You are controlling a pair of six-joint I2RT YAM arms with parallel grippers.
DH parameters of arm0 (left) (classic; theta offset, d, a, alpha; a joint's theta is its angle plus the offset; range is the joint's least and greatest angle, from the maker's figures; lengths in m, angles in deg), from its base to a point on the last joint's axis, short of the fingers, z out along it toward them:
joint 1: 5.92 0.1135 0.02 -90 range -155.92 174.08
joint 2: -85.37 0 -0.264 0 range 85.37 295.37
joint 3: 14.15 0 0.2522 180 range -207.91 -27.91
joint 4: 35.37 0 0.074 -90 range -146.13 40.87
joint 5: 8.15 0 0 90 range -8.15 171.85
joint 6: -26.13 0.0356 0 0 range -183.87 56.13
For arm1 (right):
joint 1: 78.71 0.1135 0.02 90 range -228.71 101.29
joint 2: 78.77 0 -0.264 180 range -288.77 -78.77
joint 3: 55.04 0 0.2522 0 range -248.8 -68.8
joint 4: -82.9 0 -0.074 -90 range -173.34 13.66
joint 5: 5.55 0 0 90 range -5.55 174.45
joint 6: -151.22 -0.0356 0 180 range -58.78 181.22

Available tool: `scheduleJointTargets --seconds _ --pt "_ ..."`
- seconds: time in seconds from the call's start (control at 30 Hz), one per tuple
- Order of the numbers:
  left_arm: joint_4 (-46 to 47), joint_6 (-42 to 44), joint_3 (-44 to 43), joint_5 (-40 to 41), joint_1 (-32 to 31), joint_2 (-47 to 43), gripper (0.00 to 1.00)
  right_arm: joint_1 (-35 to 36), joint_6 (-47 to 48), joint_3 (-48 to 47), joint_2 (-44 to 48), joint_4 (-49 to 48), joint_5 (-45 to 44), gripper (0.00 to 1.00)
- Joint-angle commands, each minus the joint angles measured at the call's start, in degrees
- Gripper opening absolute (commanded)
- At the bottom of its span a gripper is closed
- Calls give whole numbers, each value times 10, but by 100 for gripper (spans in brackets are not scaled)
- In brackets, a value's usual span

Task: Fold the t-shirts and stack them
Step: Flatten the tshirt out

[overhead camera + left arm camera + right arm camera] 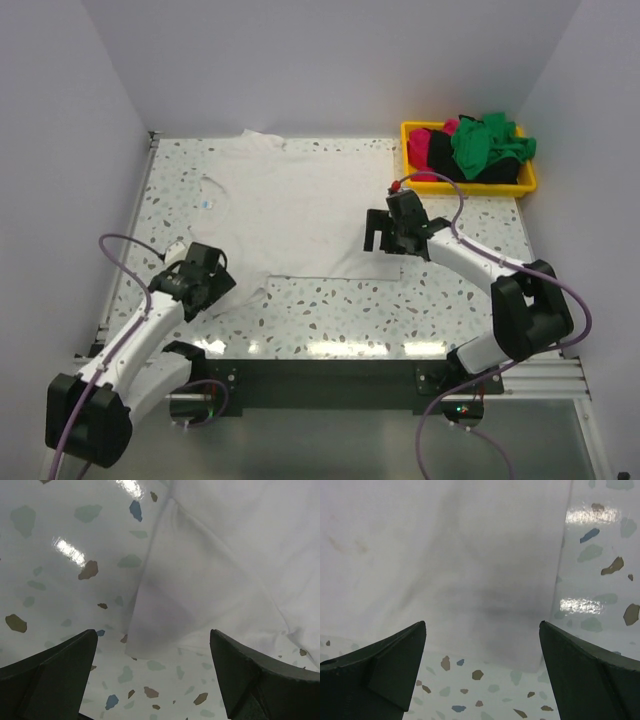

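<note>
A large white t-shirt (300, 205) lies spread flat across the middle and back of the speckled table. My left gripper (212, 276) hovers open at the shirt's near-left sleeve. In the left wrist view that sleeve of the white t-shirt (165, 625) sits between the spread fingers (60, 665) of the left gripper (152, 640). My right gripper (384, 238) hangs open over the near-right hem corner. The right wrist view shows the white t-shirt (450, 555) below the right gripper (482, 627), with nothing held. Green (485, 145), pink (425, 148) and black (470, 172) t-shirts lie piled in the bin.
A yellow plastic bin (470, 188) stands at the back right corner, just beyond the right arm. White walls close in the table on the left, back and right. Bare speckled tabletop (330, 315) runs along the near edge in front of the shirt.
</note>
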Motion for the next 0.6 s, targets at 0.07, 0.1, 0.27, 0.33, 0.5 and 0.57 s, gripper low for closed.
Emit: scheduleJointTargets --seconds 0.07,0.1,0.27,0.33,0.5,0.57 --pt "1 -92 52 -32 1 -46 100 -1 -43 23 32 -23 -15 99" --pt "-1 -98 54 -30 1 -38 100 -1 -45 23 31 -23 -15 99" --pt "2 -106 52 -13 1 -4 87 0 -48 24 44 -20 -23 99" --pt "6 -107 49 -9 1 19 75 -1 -47 27 54 -10 -37 99" --pt "9 -109 47 -5 1 46 52 -1 -45 33 66 8 -59 99" --pt "12 -112 49 2 1 46 51 -1 -45 40 70 13 -63 99"
